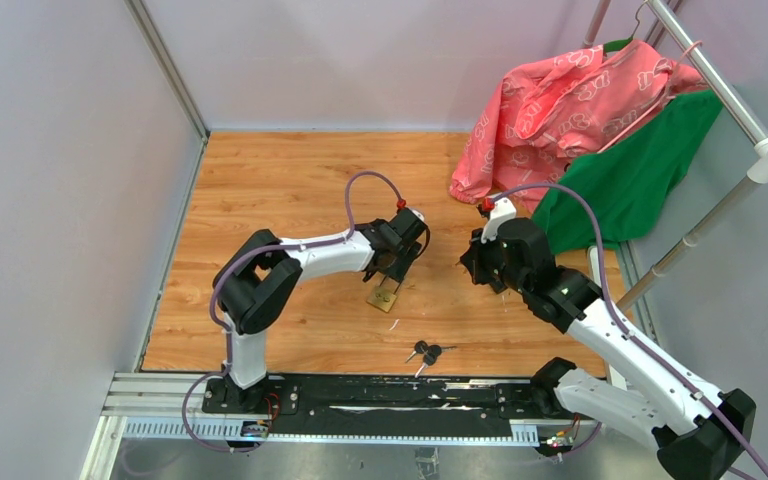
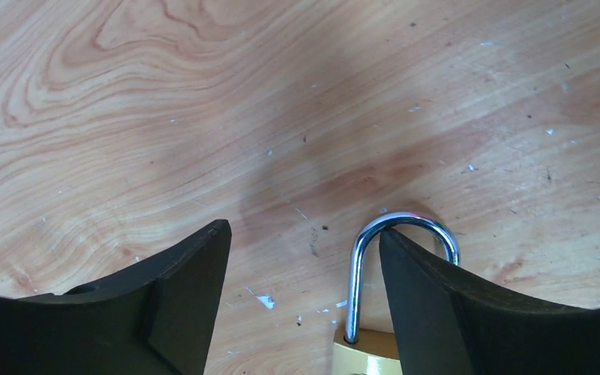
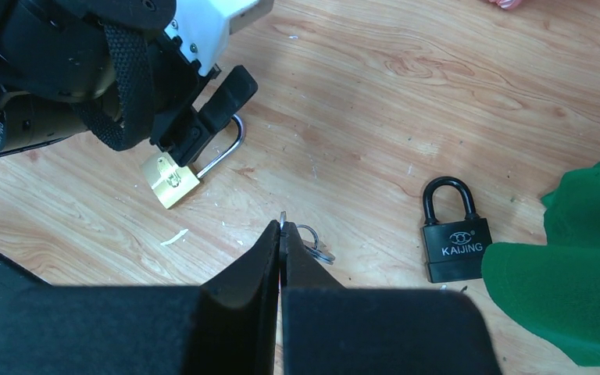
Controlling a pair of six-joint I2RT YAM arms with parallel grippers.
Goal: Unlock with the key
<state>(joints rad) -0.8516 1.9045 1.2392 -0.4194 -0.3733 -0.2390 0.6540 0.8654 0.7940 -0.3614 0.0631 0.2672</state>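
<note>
The left arm bends at its elbow and reaches out to the middle of the wooden counter (image 1: 280, 180). Its left pincer (image 1: 396, 268) points down, just over the gold lock (image 1: 384, 297). The pincer is wide open. From its own camera, one black finger (image 2: 437, 305) sits over the lock's shiny silver loop (image 2: 357, 266), and the other finger (image 2: 180, 297) is well apart from it. The gold lock lies flat on the wood, a bit nearer the near edge than the far one.

The right arm leans in from the near right corner. Its right pincer (image 3: 280, 231) is squeezed shut on a small key (image 3: 282, 216). Only the metal tip sticks out, and a thin ring (image 3: 314, 244) hangs beside it.

A black lock (image 3: 455, 248) with a rounded black loop lies flat near a soft green cloth (image 3: 570, 289).

A bunch of keys (image 1: 424, 351) with dark heads lies by the near edge, in the middle.

A crumpled pink cloth (image 1: 570, 100) hangs over the far right corner.

The wood is light brown, with wavy lines and little white specks.
</note>
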